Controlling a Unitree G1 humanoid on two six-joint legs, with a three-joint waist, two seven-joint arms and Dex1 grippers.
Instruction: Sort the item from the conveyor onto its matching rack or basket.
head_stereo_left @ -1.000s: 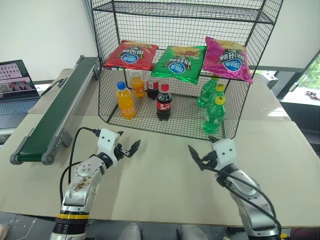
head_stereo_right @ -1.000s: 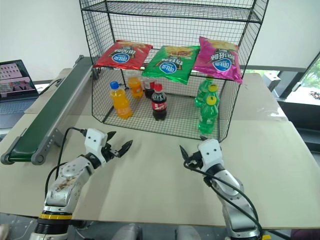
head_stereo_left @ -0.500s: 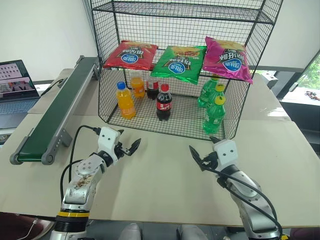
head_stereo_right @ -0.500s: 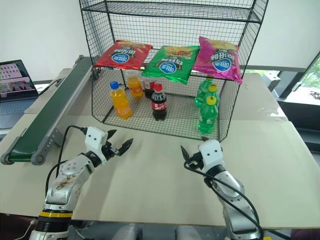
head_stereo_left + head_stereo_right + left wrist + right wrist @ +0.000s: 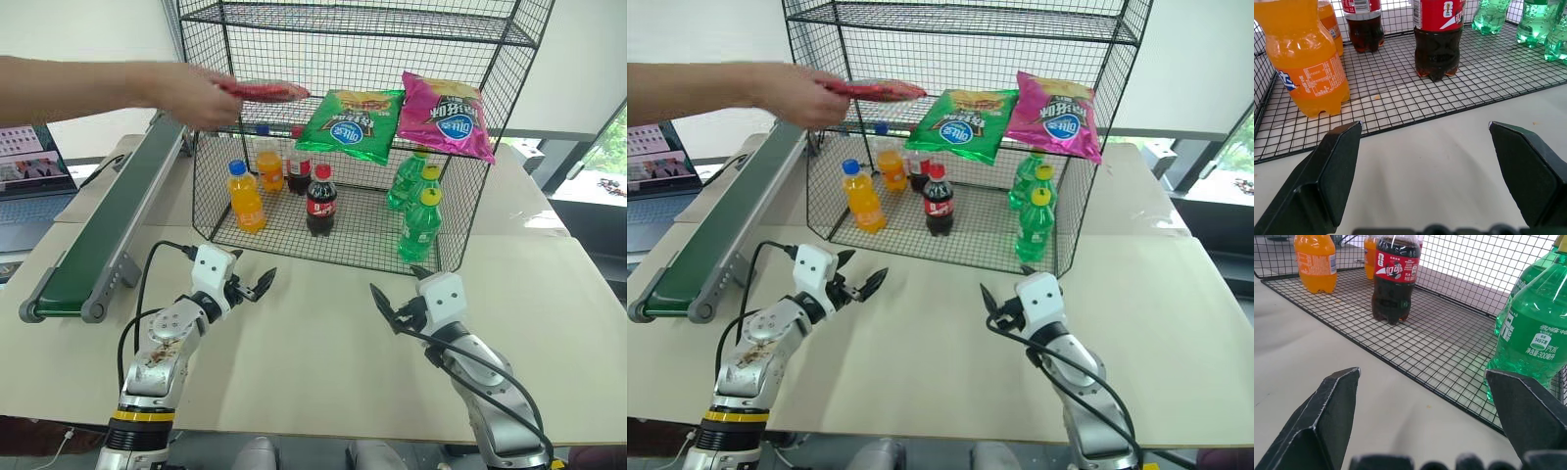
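Observation:
The red chip bag [image 5: 266, 91] is seen edge-on at the left end of the black wire rack's [image 5: 470, 196] middle shelf, gripped by a person's hand [image 5: 192, 95] reaching in from the left. The dark green conveyor [image 5: 108, 220] runs along the table's left side with nothing on its belt. My left gripper [image 5: 253, 282] hovers open over the table in front of the rack, nothing between its fingers. My right gripper [image 5: 394, 290] is open too, level with it to the right and also short of the rack.
A green bag [image 5: 353, 122] and a magenta bag [image 5: 446, 113] lie on the same shelf. Orange soda [image 5: 245, 198], cola [image 5: 320, 201] and green bottles [image 5: 419, 223] stand in the rack's lower tier. A laptop [image 5: 24, 162] sits left of the conveyor.
A person's arm has come in from the left and taken hold of the red bag, which lay flat on the shelf before and is now tipped edge-on. Both grippers stayed put.

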